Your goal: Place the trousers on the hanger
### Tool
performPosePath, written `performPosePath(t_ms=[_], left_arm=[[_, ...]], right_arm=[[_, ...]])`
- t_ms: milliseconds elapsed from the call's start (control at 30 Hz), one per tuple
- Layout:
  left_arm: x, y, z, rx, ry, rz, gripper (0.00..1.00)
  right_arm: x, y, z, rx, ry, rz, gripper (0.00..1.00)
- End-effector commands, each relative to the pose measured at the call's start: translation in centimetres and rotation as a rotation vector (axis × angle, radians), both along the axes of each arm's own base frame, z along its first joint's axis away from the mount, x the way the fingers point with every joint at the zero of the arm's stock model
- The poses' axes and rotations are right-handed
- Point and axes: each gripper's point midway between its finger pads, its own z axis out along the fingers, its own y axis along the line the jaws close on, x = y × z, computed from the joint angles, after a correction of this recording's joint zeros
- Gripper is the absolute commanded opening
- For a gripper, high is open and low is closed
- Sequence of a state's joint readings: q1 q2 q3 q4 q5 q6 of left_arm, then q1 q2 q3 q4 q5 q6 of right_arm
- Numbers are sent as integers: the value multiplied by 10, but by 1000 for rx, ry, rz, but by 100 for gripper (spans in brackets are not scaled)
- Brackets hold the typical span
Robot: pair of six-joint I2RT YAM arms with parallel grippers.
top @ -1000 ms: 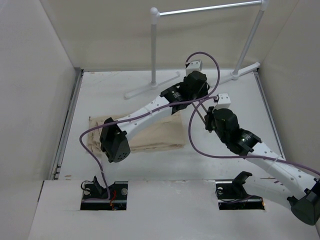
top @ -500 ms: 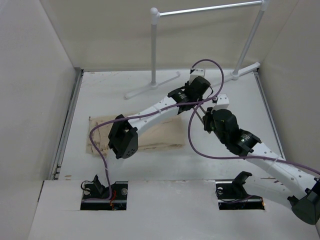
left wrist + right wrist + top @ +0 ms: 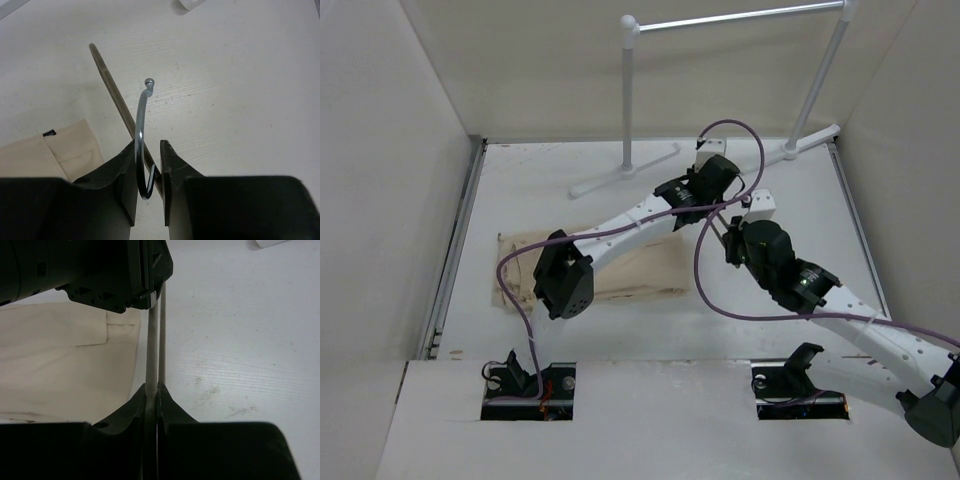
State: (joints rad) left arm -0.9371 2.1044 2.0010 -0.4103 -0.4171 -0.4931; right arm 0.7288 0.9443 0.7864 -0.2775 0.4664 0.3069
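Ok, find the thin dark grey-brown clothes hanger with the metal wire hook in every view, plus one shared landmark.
Top external: the hanger is a short dark line right of centre, mostly hidden.
Left wrist: hanger centre, hook rising from the left gripper.
Right wrist: hanger centre, two thin rods running up from the right gripper.
Shared landmark: the beige cloth trousers, left of it everywhere.

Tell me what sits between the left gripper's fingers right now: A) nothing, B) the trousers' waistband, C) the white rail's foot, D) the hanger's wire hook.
D: in the left wrist view the wire hook of the hanger rises from between the fingers of the left gripper, while the trousers lie off to one side.
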Motion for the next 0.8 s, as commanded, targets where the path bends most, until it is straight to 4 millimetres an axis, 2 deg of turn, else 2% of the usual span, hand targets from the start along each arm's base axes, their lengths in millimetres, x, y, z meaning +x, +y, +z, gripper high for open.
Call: performPosePath(t_ms=[0, 200, 300, 467, 767], left_arm=[[1, 23, 45, -107, -41, 78, 0], [-2, 29, 33, -182, -4, 142, 0], [-5, 29, 29, -218, 11, 160, 0], [-6, 37, 29, -269, 29, 198, 0], [-5, 48, 27, -304, 37, 228, 0]], right_arm=[[4, 9, 26, 67, -63, 11, 11], [-3, 13, 25, 122, -56, 43, 37], [-6, 10, 29, 152, -59, 48, 43], [-16, 12, 46, 209, -74, 102, 62], [-43, 29, 68, 284, -64, 268, 82]])
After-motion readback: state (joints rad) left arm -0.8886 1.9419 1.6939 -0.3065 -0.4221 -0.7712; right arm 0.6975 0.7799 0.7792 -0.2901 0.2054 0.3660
